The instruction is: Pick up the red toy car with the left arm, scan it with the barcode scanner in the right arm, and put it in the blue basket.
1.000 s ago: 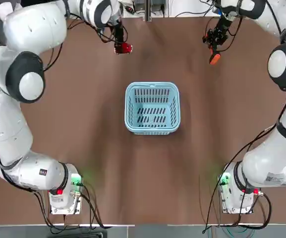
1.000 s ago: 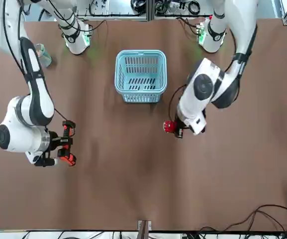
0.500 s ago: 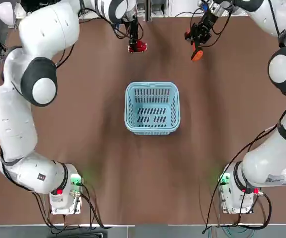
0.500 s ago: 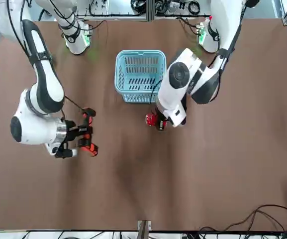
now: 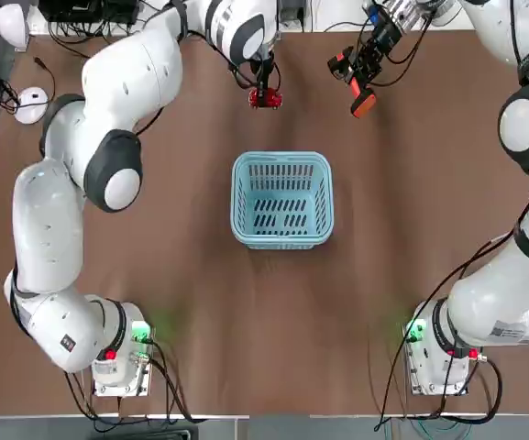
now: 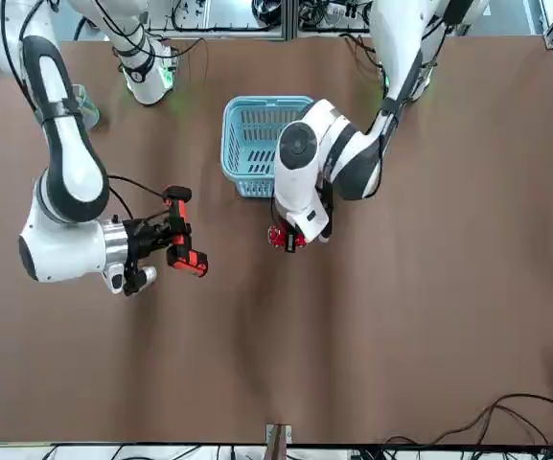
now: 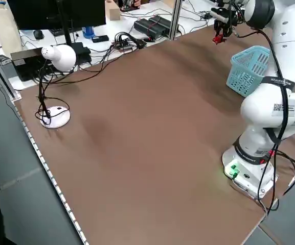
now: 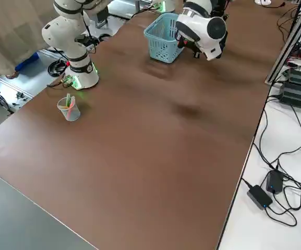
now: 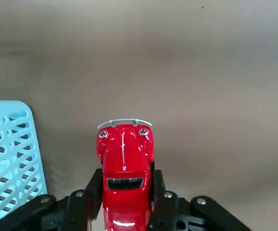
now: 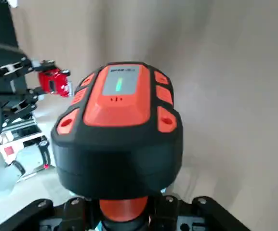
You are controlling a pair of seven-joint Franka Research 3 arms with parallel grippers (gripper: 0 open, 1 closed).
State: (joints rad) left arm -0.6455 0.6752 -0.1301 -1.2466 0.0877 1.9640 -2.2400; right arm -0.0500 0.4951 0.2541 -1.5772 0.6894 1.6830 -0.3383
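Sitting upright near the middle of the brown tabletop (image 5: 172,275), the light blue rectangular plastic basket with slotted sides and bottom (image 5: 282,200) holds nothing that can be seen through its open top. A small clear plastic cup (image 8: 69,109), standing on the same tabletop well apart from the basket and close to one arm's base, has a few thin coloured sticks in it.

Beyond the basket, on the side away from the arms' bases, the left tool (image 5: 265,92) is clamped shut on the tiny glossy red toy car with a rounded body (image 5: 266,98). The left wrist view shows its two dark fingers (image 9: 164,207) pressing the car's flanks, with the car's front end sticking out past the fingertips and the basket's corner just to one side. The car is off the tabletop, near the basket's far rim but not over the opening.

Farther from the basket, on the robot's right of the car, the right tool (image 5: 360,64) is closed around the orange handle end of the small black pistol-shaped barcode scanner (image 5: 356,79). In the right wrist view the scanner's black and orange head (image 10: 117,139) fills the foreground, and the car in the left tool appears beyond it, apart from it.
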